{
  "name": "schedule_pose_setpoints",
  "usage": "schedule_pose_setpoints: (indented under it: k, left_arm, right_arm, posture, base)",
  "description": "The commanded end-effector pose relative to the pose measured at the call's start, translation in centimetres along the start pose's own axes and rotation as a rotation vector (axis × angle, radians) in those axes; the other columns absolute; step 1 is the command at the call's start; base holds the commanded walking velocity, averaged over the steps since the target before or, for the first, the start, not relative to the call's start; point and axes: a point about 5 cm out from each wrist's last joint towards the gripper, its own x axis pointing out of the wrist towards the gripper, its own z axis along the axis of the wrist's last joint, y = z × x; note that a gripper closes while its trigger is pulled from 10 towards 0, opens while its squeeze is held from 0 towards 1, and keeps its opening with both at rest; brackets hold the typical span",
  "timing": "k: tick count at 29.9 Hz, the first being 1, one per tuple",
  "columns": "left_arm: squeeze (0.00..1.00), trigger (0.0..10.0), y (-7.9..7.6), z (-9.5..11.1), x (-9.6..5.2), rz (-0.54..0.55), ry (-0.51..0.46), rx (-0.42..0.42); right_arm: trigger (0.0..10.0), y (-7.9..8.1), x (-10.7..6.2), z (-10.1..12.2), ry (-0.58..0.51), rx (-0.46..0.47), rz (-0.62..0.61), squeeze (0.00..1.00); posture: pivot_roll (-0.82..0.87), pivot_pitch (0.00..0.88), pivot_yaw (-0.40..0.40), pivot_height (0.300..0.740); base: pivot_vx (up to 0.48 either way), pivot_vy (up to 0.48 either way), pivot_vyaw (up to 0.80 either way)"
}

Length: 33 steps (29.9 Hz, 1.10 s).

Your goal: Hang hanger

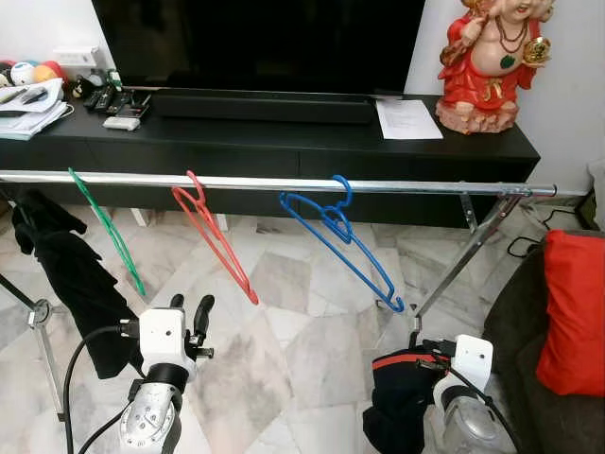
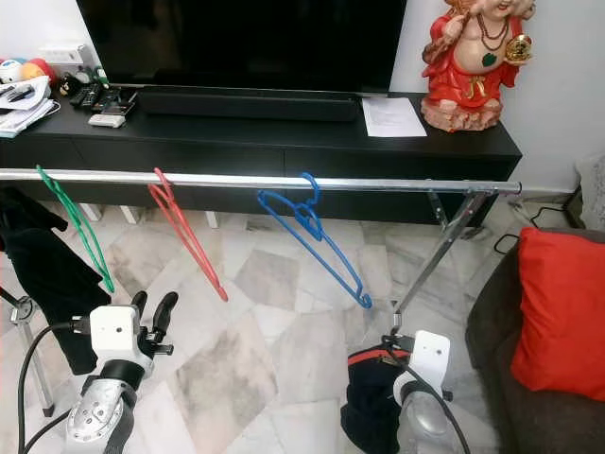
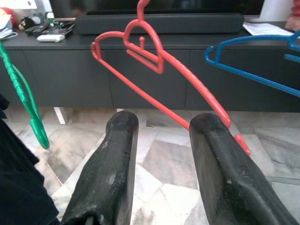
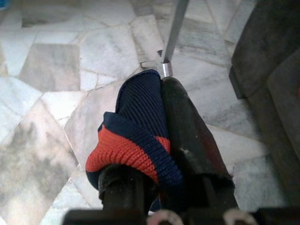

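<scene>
A long silver rail (image 1: 284, 183) runs across the room, up above both tools. A black cloth (image 1: 71, 274) hangs off its left end, just to the left of the left tool (image 1: 189, 312). Next along the rail hangs a green hanger (image 1: 106, 232), then a red hanger (image 1: 216, 241), then a blue hanger (image 1: 345, 248). All three hook over the rail and tilt down to the right.

The left tool points up at the rail, and its two black fingers (image 3: 115, 173) stand apart with nothing between them. The red hanger is above and in front of it. From the left wrist, the red hanger's long bar (image 3: 187, 89) crosses the gap between the fingers, farther off, not touching them.

The right tool (image 1: 416, 374) is low, below the blue hanger's bottom end and near the rail's slanted leg (image 1: 463, 260). Its fingers are pressed tight on a dark blue and red knitted cloth (image 4: 136, 136). From the head this cloth looks like a dark bundle hanging down. The right wrist view shows its ribbed knit and red band, and the foot of the leg (image 4: 165, 65) just past the fingertips.

Behind the rail stands a black surface (image 1: 284, 142) with a big dark TV (image 1: 265, 43), remotes (image 1: 118, 102), a paper (image 1: 408, 119) and a red statue (image 1: 487, 61). To the right of the right tool sits a red cushion (image 1: 572, 312) on a dark sofa (image 2: 501, 369). The floor (image 1: 293, 331) is pale marble.
</scene>
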Motion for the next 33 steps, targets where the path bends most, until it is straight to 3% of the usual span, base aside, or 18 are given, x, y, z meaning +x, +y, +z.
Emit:
schedule_pose_setpoints:
  k: [1, 12, 17, 24, 33]
  left_arm:
    - [0.0, 10.0, 0.0, 0.2, -0.1, 0.001, 0.003, 0.003]
    - [0.0, 10.0, 0.0, 0.8, -0.1, -0.003, -0.023, -0.025]
    - [0.0, 10.0, -0.1, 2.3, 0.0, 0.0, -0.094, -0.03]
    - [0.0, 10.0, -0.2, 3.1, 0.1, -0.003, -0.113, -0.01]
    - [0.0, 10.0, -0.7, 4.3, 1.6, 0.0, -0.112, 0.014]
  right_arm:
    - [10.0, 0.5, -0.1, -0.1, -0.002, -0.014, 0.024, 0.0]
    - [10.0, 0.7, -0.1, -0.3, -0.001, -0.023, 0.032, 0.0]
    - [10.0, 0.6, -0.2, -0.4, 0.001, -0.03, 0.033, 0.0]
    - [10.0, 0.6, -0.3, -0.6, 0.005, -0.032, 0.037, 0.0]
    - [10.0, 0.7, -0.4, -0.8, 0.011, -0.042, 0.044, 0.0]
  posture:
    - [0.02, 0.156, -0.013, 0.74]
    - [0.02, 0.158, -0.016, 0.74]
    - [0.03, 0.159, -0.018, 0.74]
    - [0.03, 0.162, -0.018, 0.74]
    - [0.03, 0.164, -0.018, 0.74]
  base:
    - [0.285, 0.0, 0.0]
    - [0.3, 0.0, 0.0]
    - [0.0, 0.0, 0.0]
    - [0.0, 0.0, 0.0]
    - [0.0, 0.0, 0.0]
